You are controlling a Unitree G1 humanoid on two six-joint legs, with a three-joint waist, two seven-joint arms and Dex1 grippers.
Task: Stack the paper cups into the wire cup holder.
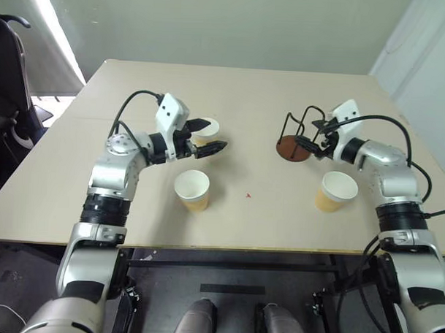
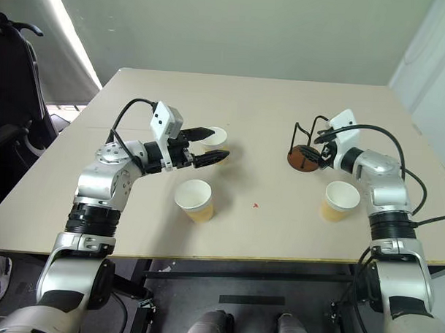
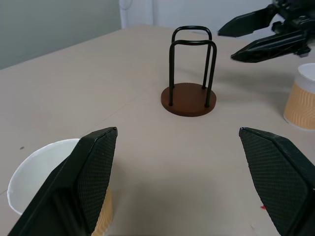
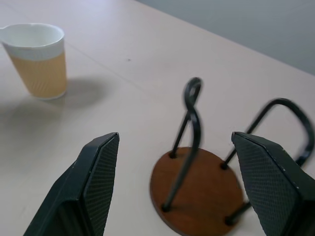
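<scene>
Three paper cups stand upright on the table, none of them in the wire cup holder, which stands empty on the right half. One cup is at the left tool, partly hidden behind its black fingers; in the left wrist view its rim shows beside one finger, and whether they touch is unclear. That tool is released, its fingers spread wide with nothing between them. A second cup stands nearer the front edge, just below the left tool. The third cup stands on the right, near the front of the holder. The right tool is also released, fingers wide apart, hovering at the holder's wire loops, its reddish-brown base showing between the fingers in the right wrist view
</scene>
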